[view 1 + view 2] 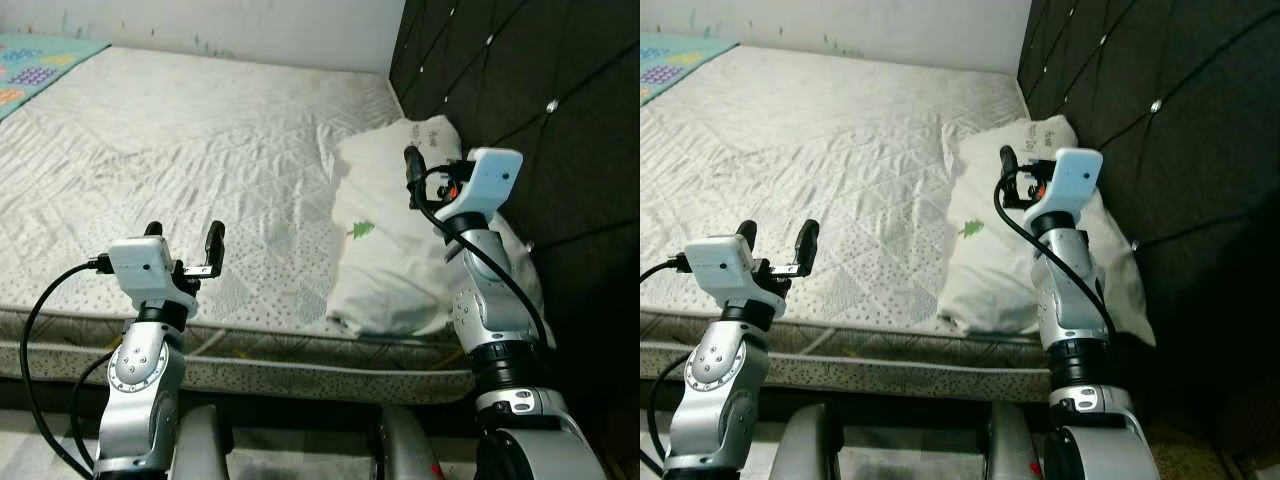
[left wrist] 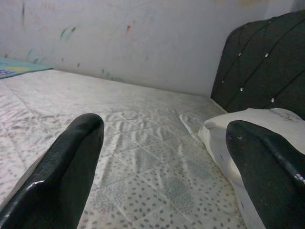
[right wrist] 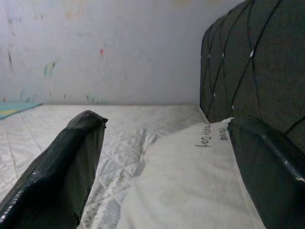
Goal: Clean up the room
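Hovering over the near edge of the mattress [image 1: 200,150], the left tool [image 1: 184,245] holds its two black fingers [image 2: 62,167] spread apart with nothing between them. The right tool [image 1: 412,170] is raised higher, above the one pillow [image 1: 395,250], and its fingers [image 3: 62,167] are likewise parted and grip nothing. Both silver arms rise from the bottom of the head views, one on each side, and each trails a black cable.

There is one pillow, white, with a small green mark on its near face and some dark lettering near its far end. It lies on the right part of the mattress, its far end up against the dark tufted headboard [image 1: 520,90], its near corner reaching the mattress's front edge. The right arm stands in front of its right side.

The mattress is one quilted white slab with a fine speckled pattern; its front edge, piped and patterned, runs across just beyond the two arms. One colourful mat [image 1: 35,65] shows at the far left corner. A white wall [image 2: 143,43] with a few small coloured scribbles closes the far side, meeting the headboard at the corner.

Between the left tool and the pillow, and on toward the wall, the mattress surface lies bare and open.
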### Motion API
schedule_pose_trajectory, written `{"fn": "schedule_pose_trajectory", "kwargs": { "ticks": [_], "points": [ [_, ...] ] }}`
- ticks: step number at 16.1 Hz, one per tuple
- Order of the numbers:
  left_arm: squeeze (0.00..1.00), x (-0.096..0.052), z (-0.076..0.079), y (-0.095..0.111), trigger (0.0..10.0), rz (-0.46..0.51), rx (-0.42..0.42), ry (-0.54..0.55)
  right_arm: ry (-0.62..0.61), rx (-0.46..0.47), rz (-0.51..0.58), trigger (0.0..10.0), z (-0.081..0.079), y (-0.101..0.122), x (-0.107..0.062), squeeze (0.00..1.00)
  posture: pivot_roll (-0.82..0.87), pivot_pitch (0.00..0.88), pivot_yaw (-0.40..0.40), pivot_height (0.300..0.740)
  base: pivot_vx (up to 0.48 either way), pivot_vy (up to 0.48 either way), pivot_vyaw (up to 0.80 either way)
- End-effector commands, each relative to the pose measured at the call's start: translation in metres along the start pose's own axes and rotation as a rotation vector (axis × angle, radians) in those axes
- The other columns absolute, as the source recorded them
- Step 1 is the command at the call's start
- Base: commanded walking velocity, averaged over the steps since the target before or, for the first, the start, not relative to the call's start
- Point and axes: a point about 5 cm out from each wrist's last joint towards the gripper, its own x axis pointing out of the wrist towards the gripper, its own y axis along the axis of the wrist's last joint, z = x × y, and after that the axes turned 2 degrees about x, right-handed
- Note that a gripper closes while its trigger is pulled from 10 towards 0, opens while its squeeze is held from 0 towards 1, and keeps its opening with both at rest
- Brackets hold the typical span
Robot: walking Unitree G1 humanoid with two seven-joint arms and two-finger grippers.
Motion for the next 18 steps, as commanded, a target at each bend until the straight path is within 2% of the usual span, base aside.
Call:
{"fn": "schedule_pose_trajectory", "kwargs": {
  "ticks": [1, 4, 7, 10, 11, 12, 13, 14, 15, 18],
  "points": [
    [0.0, 0.003, 0.004, 0.0, 10.0, 0.006, 0.004, -0.018, -0.007, 0.002, 0.003, 10.0, 0.004, 0.004, -0.001, 0.0, -0.03, 0.0, -0.051, 0.616, 0.0, 0.0, 0.0],
    [0.0, 0.006, 0.005, 0.0, 10.0, 0.009, 0.003, -0.027, -0.022, -0.007, -0.01, 10.0, 0.005, 0.004, -0.007, 0.0, -0.02, 0.0, -0.043, 0.652, 0.0, 0.0, 0.0],
    [0.0, 0.0, 0.005, -0.002, 10.0, -0.002, 0.003, -0.031, -0.058, -0.014, -0.036, 10.0, 0.008, -0.003, -0.018, 0.0, -0.01, 0.0, -0.037, 0.679, 0.0, 0.0, 0.0],
    [0.0, -0.022, 0.0, -0.005, 10.0, -0.041, 0.02, -0.018, -0.091, -0.024, -0.069, 10.0, 0.013, -0.009, -0.035, 0.0, 0.0, 0.0, -0.038, 0.715, 0.0, 0.0, 0.0],
    [0.0, -0.032, -0.002, -0.011, 10.0, -0.07, 0.048, -0.029, -0.095, -0.045, -0.096, 10.0, 0.019, -0.015, -0.042, 0.0, 0.01, 0.0, -0.038, 0.728, 0.0, 0.0, 0.0],
    [0.0, -0.035, -0.004, -0.015, 10.0, -0.085, 0.065, -0.037, -0.097, -0.057, -0.116, 10.0, 0.023, -0.02, -0.044, 0.0, 0.01, 0.0, -0.038, 0.74, 0.0, 0.0, 0.0],
    [0.0, -0.045, -0.006, -0.026, 10.0, -0.112, 0.063, -0.026, -0.111, -0.074, -0.137, 10.0, 0.028, -0.03, -0.056, 0.0, 0.01, 0.0, -0.034, 0.74, 0.0, 0.0, 0.0],
    [0.0, -0.045, -0.011, -0.037, 10.0, -0.16, 0.091, -0.005, -0.126, -0.154, -0.184, 10.0, 0.042, -0.041, -0.064, 0.0, 0.01, 0.0, -0.03, 0.74, 0.0, 0.0, 0.0],
    [0.0, -0.045, -0.01, -0.036, 10.0, -0.162, 0.087, -0.005, -0.129, -0.161, -0.197, 10.0, 0.043, -0.044, -0.068, 0.0, 0.01, 0.0, -0.027, 0.74, 0.0, 0.0, 0.0],
    [0.0, -0.043, -0.02, -0.021, 10.0, -0.15, 0.099, -0.01, -0.093, -0.179, -0.18, 10.0, 0.032, -0.034, -0.065, 0.0, -0.01, 0.0, -0.027, 0.74, 0.0, 0.0, 0.0]
  ]
}}
